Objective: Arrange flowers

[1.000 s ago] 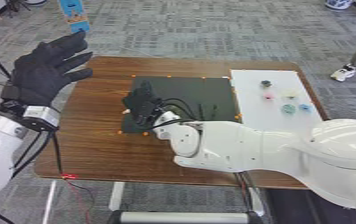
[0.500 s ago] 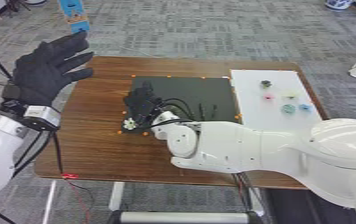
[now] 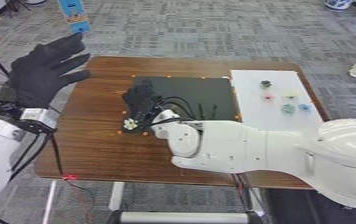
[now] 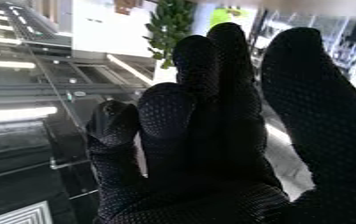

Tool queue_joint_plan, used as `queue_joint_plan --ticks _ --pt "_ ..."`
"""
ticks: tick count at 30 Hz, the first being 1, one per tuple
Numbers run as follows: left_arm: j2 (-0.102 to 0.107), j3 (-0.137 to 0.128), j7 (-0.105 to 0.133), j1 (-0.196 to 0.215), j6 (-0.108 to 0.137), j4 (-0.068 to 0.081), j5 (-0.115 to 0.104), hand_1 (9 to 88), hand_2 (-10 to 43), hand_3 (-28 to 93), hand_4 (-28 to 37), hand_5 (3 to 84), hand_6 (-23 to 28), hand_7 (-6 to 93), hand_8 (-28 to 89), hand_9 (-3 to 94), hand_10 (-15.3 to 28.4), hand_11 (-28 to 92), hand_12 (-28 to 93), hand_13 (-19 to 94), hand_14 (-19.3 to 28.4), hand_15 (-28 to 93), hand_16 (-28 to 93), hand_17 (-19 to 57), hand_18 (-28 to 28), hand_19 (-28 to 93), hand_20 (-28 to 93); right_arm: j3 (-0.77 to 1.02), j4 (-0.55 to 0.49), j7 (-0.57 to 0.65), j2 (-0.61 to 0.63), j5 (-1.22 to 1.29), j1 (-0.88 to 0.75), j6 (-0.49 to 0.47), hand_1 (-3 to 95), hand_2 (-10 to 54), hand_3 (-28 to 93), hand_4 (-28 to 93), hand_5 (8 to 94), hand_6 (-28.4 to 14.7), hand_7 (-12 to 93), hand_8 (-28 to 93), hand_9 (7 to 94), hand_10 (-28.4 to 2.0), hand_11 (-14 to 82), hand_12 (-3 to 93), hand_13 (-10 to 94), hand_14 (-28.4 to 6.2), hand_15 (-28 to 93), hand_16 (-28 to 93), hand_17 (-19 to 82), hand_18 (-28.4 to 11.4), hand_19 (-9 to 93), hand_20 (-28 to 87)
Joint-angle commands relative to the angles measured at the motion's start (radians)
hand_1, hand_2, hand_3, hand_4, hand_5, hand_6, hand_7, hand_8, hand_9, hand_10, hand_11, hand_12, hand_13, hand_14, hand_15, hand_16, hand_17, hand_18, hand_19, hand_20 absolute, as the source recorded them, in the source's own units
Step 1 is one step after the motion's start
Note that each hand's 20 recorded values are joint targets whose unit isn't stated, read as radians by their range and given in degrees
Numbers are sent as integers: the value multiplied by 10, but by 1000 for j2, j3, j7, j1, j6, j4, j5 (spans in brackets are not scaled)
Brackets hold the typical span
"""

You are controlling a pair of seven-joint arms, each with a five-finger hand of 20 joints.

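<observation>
Presently, the right hand [image 3: 142, 100] is hovering open beside the white flower [image 3: 131, 123]. Farther left, the left hand [image 3: 43, 70] is hanging open.

Grey patterned carpet [image 3: 183, 30] surrounds the brown wooden table [image 3: 94, 155] (a leafy plant [image 4: 167, 30] and bright strip lights [image 4: 14, 114] too).

A robotics lab set up in an office-like room. In the head view, two white robot arms [image 3: 241, 145], trailing black cables [image 3: 55, 157], are stationed at a brown wooden table [image 3: 94, 145] dotted with small orange markers [image 3: 145, 134]. Grey patterned carpet [image 3: 192, 30] covers the floor, as in an office. The right wrist view shows long strip lights [image 4: 16, 115] overhead and a leafy green plant [image 4: 168, 30].
</observation>
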Motion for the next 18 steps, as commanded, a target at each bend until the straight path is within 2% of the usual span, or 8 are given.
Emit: queue_joint_plan --ticks 1,4,6,8,10,13,15,18 --pt "-102 -1 -4 84 14 -25 11 203 -57 676 -283 268 29 135 -73 196 97 99 179 159 131 105 66 -134 238 392 64 202 -232 -36 251 -54 -46 -4 385 -95 821 -280 588 5 393 40 616 -107 418 455 571 -105 795 386 303 -210 883 581" --pt "-140 13 -4 95 12 -28 16 204 -57 676 -283 268 29 135 -73 196 97 100 179 159 131 106 66 -133 237 393 64 309 -344 -50 380 -40 -95 -18 373 -95 827 -276 588 2 370 33 608 -110 412 429 561 -108 790 380 296 -211 877 579" --pt "-172 8 -1 126 15 -40 20 204 -58 678 -283 268 29 136 -73 196 98 101 179 159 131 106 65 -134 237 393 64 370 -404 -56 461 -39 -130 -15 364 -95 833 -274 585 2 354 18 601 -112 422 400 559 -109 787 375 293 -212 874 581" --pt "-196 5 -3 145 12 -48 25 203 -59 679 -283 268 29 136 -73 196 97 101 179 159 131 105 65 -133 238 393 64 451 -444 -86 543 -31 -184 -20 346 -95 848 -261 574 0 341 -113 582 -121 432 332 548 -112 779 362 284 -212 866 581" --pt "-214 5 -4 159 19 -54 35 204 -59 679 -283 268 30 136 -74 196 97 101 178 159 130 105 65 -133 238 393 63 525 -495 -73 621 -30 -249 -27 340 -95 847 -263 558 -5 332 -134 568 -124 410 310 542 -113 770 353 275 -213 858 581" --pt "-228 17 -9 154 40 -50 67 204 -60 680 -283 268 30 136 -74 196 97 101 178 159 130 104 65 -133 240 393 63 645 -503 -90 691 -14 -354 -23 332 -95 847 -268 531 -11 316 -131 544 -125 375 294 525 -114 752 339 264 -213 847 581" --pt "-236 12 -11 167 37 -54 57 204 -62 682 -283 268 30 135 -74 196 97 100 178 159 130 104 65 -133 240 394 62 725 -514 -86 729 -12 -434 -30 324 -95 848 -273 519 -16 304 -127 532 -125 356 287 518 -116 749 329 259 -214 840 580" --pt "-248 7 -12 180 41 -60 66 205 -62 682 -283 268 30 136 -74 196 96 102 178 159 129 103 65 -133 240 394 62 846 -512 -79 754 24 -555 -31 316 -95 845 -278 501 -22 287 -121 515 -127 330 277 503 -118 746 315 252 -217 832 581"
